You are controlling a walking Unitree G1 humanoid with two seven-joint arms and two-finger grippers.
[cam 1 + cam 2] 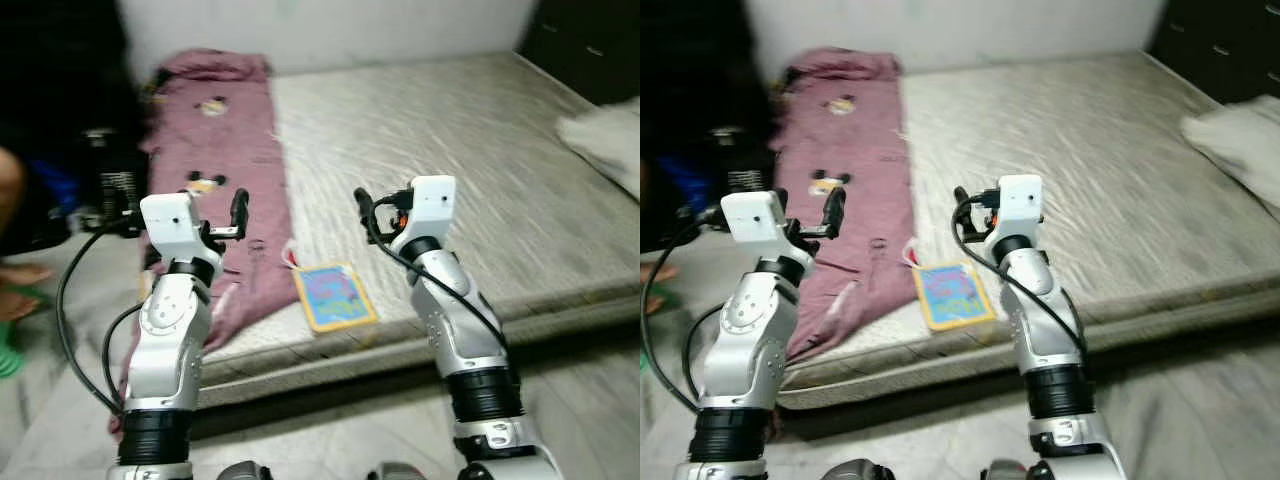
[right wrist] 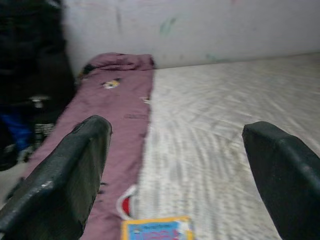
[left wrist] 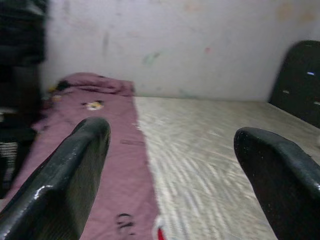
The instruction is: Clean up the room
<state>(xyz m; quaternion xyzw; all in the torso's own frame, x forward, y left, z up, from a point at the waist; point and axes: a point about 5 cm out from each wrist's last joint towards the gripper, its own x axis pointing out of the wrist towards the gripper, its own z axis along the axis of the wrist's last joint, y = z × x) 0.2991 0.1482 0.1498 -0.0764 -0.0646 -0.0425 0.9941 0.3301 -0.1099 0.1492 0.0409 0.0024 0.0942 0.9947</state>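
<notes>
On the left side of the bare grey mattress (image 1: 450,160) lies a long, rumpled maroon blanket with cartoon prints (image 1: 215,170), not yet folded. Above its edge hovers the left gripper (image 1: 240,212), fingers spread wide and holding nothing. Near the mattress's front edge sits a flat yellow-bordered picture book (image 1: 335,295), untouched. The right gripper (image 1: 364,212) is raised just beyond it, equally wide open and empty. Tidying appears barely begun.
</notes>
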